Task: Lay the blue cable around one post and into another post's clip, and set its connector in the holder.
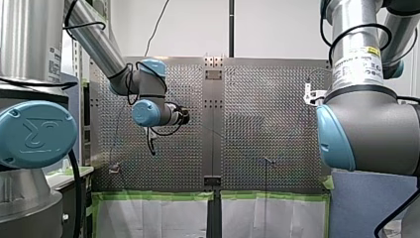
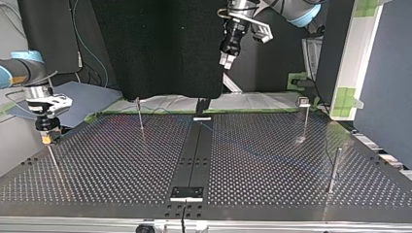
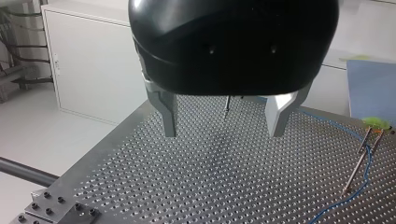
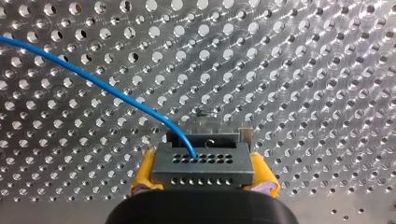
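Black curtain [image 2: 160, 48] behind a perforated metal bench [image 2: 121, 160], white cabinet [image 3: 93, 70] past its edge, thin posts [image 2: 334, 170] standing well apart, left end effector [image 3: 222, 133] spread above the holes, right end effector [image 4: 205, 182] pinching the connector [image 4: 205, 161] close to the bench, blue cable [image 4: 93, 81] arcing away from it

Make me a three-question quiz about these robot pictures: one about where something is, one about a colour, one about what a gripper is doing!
1. Where is the connector? A between my right gripper's yellow pads; B in a person's hand; C inside a box.
2. What colour is the cable? A red; B blue; C green.
3. How is my left gripper? A shut on a ball; B shut on a spoon; C open and empty.
Answers: 1 A: the right wrist view shows the pads clamping it. 2 B: it looks blue there. 3 C: its fingers stand apart with nothing between.
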You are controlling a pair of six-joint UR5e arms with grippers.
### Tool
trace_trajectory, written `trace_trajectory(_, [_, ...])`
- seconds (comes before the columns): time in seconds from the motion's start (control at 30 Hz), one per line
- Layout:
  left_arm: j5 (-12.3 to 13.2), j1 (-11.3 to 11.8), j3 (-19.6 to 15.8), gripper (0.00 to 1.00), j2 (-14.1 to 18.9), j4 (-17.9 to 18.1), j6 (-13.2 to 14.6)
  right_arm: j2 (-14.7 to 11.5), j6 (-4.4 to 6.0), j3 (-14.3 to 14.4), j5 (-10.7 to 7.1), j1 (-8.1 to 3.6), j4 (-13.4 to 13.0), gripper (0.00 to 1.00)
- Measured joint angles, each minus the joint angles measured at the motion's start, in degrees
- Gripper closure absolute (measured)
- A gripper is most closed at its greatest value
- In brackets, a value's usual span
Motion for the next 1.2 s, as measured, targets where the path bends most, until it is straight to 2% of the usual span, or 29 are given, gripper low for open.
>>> trace_trajectory(0.2, [0.0, -0.01, 0.0, 0.07, 0.0, 0.0, 0.0, 0.01, 0.0, 0.01, 0.0, 0.01, 0.0, 0.24])
trace_trajectory(0.27, [0.0, -0.01, 0.0, 0.07, 0.0, 0.0, 0.0, 0.01, 0.0, 0.0, 0.0, 0.01, 0.0, 0.13])
trace_trajectory(0.43, [-0.02, 0.0, 0.0, 0.07, 0.01, 0.0, 0.0, 0.01, 0.0, 0.01, 0.0, 0.0, 0.0, 0.13])
trace_trajectory(0.47, [-0.02, 0.0, -0.01, 0.07, 0.0, 0.0, 0.0, 0.01, 0.0, 0.0, 0.0, 0.0, 0.0, 0.0])
trace_trajectory(1.2, [-0.15, 0.4, 0.22, 0.07, 0.0, 0.86, 0.14, 0.01, 0.0, 0.01, 0.0, 0.0, 0.0, 0.0])
